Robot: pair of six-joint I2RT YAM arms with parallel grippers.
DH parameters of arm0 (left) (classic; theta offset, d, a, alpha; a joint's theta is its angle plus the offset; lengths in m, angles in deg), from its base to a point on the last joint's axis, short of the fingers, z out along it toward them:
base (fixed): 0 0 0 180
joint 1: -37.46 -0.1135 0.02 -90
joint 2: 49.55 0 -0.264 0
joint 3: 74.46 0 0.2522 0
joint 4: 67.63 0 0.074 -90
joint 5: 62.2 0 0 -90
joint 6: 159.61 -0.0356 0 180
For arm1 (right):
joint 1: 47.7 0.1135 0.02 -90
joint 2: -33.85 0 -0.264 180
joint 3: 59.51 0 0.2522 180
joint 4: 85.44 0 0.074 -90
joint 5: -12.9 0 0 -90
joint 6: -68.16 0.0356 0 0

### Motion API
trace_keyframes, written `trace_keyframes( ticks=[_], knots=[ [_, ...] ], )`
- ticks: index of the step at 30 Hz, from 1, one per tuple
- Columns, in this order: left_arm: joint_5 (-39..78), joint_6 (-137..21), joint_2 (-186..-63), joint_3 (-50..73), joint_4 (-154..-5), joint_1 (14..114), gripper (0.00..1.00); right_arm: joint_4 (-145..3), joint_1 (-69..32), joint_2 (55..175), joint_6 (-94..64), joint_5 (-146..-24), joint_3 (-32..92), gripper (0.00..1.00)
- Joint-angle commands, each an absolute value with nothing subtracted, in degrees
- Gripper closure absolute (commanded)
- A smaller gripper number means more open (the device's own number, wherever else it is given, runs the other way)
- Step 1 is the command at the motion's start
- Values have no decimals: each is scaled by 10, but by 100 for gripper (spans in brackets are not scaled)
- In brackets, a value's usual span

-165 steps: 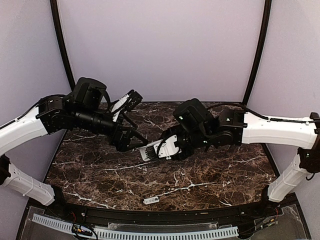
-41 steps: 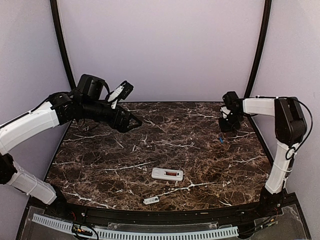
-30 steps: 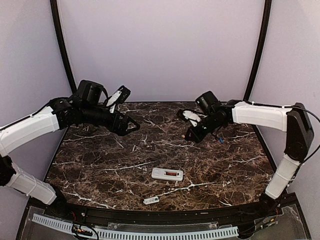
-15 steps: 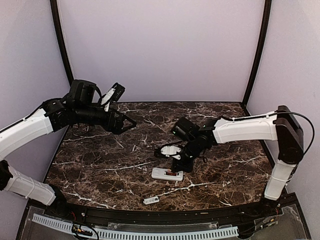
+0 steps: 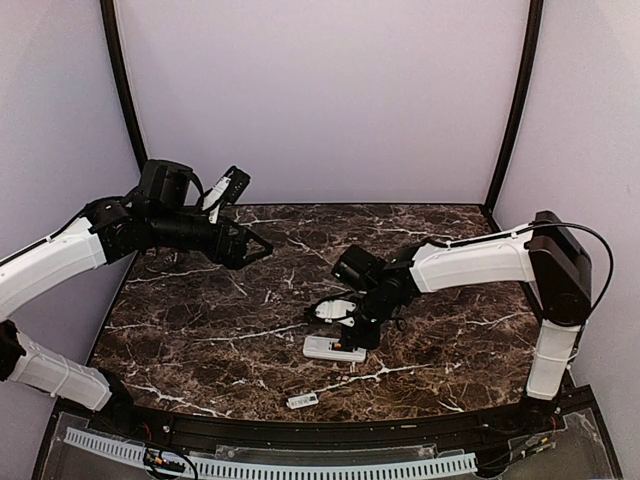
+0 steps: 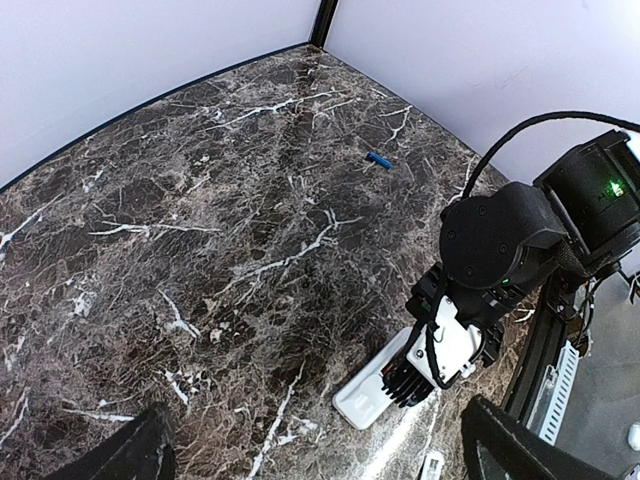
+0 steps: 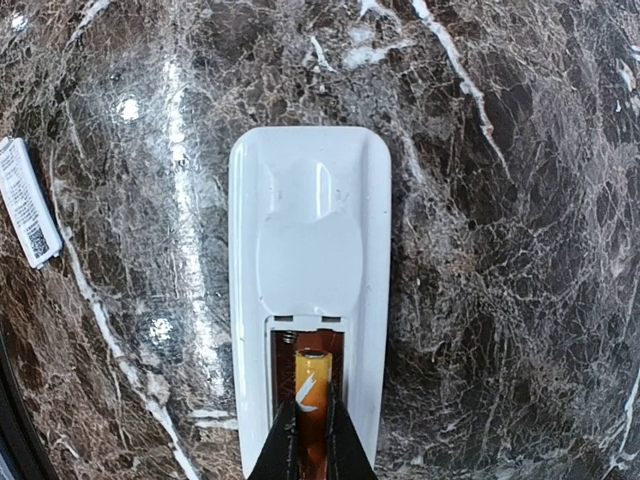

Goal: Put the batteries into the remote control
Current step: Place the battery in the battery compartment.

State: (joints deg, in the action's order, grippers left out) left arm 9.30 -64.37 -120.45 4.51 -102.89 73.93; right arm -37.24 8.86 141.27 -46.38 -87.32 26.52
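Right wrist view: right end effector (image 7: 310,432) straight down over remote control (image 7: 310,230), pinching orange battery (image 7: 311,375).

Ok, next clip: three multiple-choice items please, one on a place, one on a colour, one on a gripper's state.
1. The remote lies on the table. Where is the blue battery?
A) in its compartment
B) loose on the table, well apart from it
C) on top of it

2. What colour is the battery in the remote's open compartment?
A) orange
B) blue
C) green

3. The left gripper is:
A) shut on the remote
B) open and empty
C) shut on a battery

Answers: 1 B, it lies alone on the marble in the left wrist view. 2 A, the orange battery shows there, the right gripper closed about it. 3 B, its fingers stand wide apart.
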Motion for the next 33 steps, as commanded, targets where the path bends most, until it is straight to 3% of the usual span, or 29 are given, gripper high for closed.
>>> trace_keyframes(
  ticks=[1,23,33],
  knots=[
    [84,-643,-1197,40,-1032,735,1,-385,97,1425,-455,-865,275,97],
    [84,-652,-1198,39,-1036,733,1,-330,110,1420,-459,-870,332,85],
    [80,-654,-1199,38,-1036,732,1,-314,110,1443,-469,-860,329,75]
  ],
)
